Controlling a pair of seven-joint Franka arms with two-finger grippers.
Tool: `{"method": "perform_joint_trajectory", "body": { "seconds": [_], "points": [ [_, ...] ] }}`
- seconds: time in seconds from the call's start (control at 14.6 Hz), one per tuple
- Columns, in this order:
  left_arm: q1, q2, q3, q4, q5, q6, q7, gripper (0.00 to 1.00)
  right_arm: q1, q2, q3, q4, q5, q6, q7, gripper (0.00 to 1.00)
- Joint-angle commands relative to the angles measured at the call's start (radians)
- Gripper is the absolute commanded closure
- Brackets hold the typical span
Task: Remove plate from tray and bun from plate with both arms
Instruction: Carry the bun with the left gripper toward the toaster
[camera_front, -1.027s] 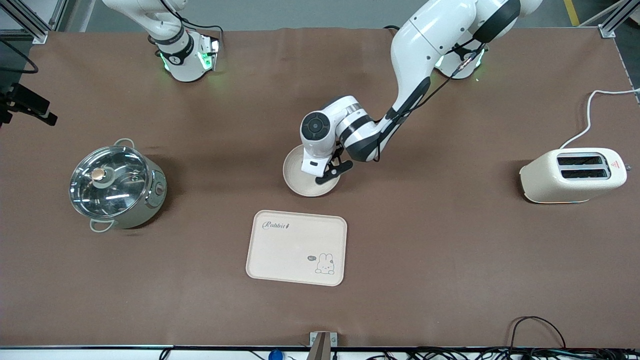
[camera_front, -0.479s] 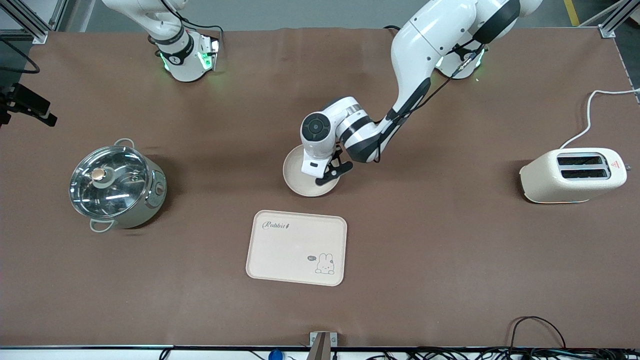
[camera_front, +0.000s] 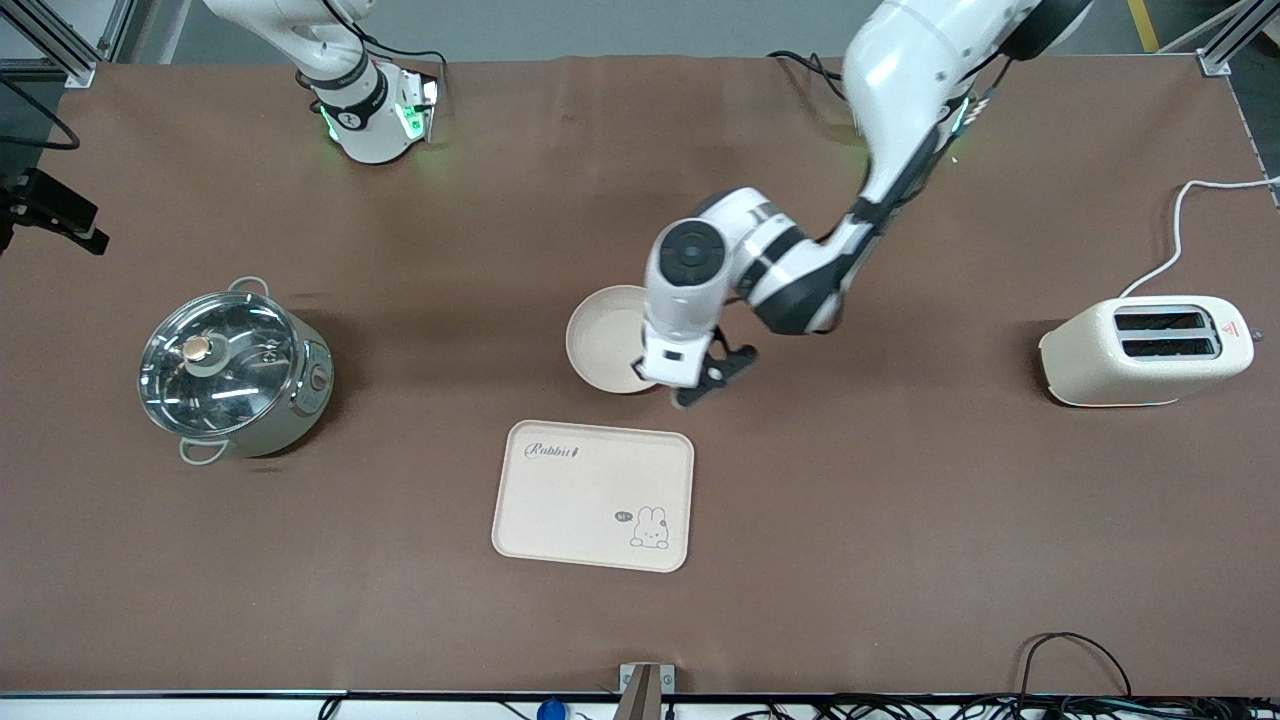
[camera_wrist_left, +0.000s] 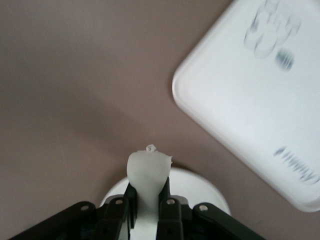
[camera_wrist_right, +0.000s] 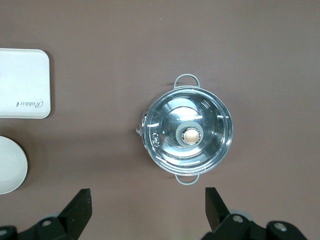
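Observation:
The plate lies on the table just farther from the front camera than the tray; it also shows in the left wrist view and the right wrist view. My left gripper hangs over the plate's edge toward the left arm's end. It is shut on the bun, a small pale cream lump that sticks out past the fingertips. My right gripper is open and empty, high above the table beside the pot. It is at the left edge of the front view.
The rabbit tray lies nearest the front camera and shows in the left wrist view. A lidded steel pot stands toward the right arm's end. A cream toaster with its cord stands toward the left arm's end.
My left gripper has moved from over the plate's middle to its edge, toward the tray and the left arm's end. The plate has stayed put.

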Motion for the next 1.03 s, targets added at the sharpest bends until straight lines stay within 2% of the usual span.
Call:
{"method": "perform_joint_trajectory", "body": {
  "seconds": [0.0, 0.41, 0.62, 0.96],
  "points": [
    [0.115, -0.072, -0.006, -0.025, 0.022, -0.036, 0.068, 0.77, 0.021, -0.004, -0.007, 0.003, -0.026, 0.0, 0.061, 0.0],
    [0.342, -0.047, -0.004, -0.028, 0.02, -0.076, 0.352, 0.78, 0.022, -0.003, -0.007, 0.006, -0.021, 0.003, 0.063, 0.0],
    [0.41, 0.032, -0.004, -0.031, 0.023, -0.066, 0.401, 0.78, 0.018, 0.001, -0.007, 0.006, -0.017, 0.002, 0.051, 0.0],
    [0.512, 0.167, -0.003, -0.029, 0.123, -0.028, 0.473, 0.77, 0.018, 0.004, -0.009, 0.007, -0.009, 0.0, -0.035, 0.0]
  ]
}}
